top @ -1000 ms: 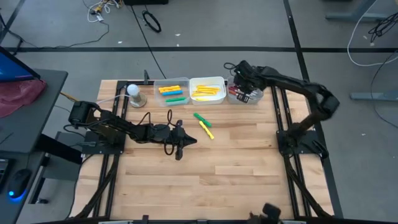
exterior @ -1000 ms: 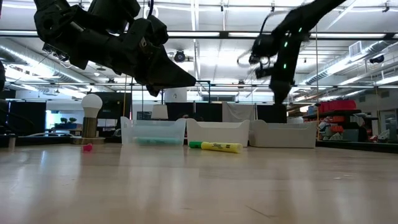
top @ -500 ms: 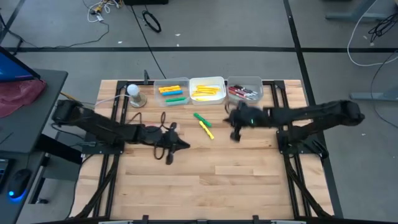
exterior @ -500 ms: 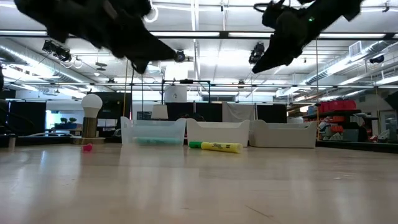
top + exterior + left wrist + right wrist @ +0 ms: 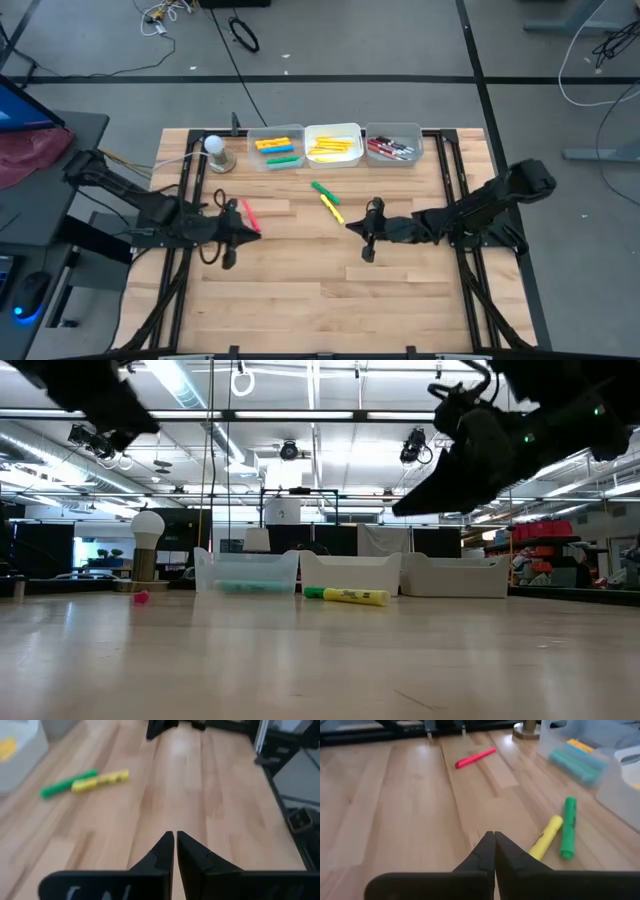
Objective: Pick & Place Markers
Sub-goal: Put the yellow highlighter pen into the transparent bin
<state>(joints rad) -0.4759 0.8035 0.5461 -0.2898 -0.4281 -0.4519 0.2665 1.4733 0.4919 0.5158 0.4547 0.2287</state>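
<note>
Surface: pale butcher-block wooden table (image 5: 330, 290), grey floor with dark seams around it; the low view shows a hall with strip lights and dark frames beyond.

Landmark: middle white plastic bin (image 5: 334, 146) of three at the table's far edge, holding yellow markers (image 5: 333, 149); clear bin to its left (image 5: 276, 148) holds yellow, orange and green markers; clear bin to its right (image 5: 394, 146) holds pink-red and dark markers, individually hard to separate.

Loose items: green marker (image 5: 323, 190) and yellow marker (image 5: 331, 208), ends nearly touching, just in front of the middle bin; pink-red marker (image 5: 249, 216) farther left, beside the left gripper (image 5: 247, 232), fingers closed on nothing; right gripper (image 5: 356, 226), in front of the middle bin, fingers pressed together, empty.

White bulb-shaped lamp on a round base (image 5: 216, 152): left of the bins.

Left arm mostly cut off in the low view.
</note>
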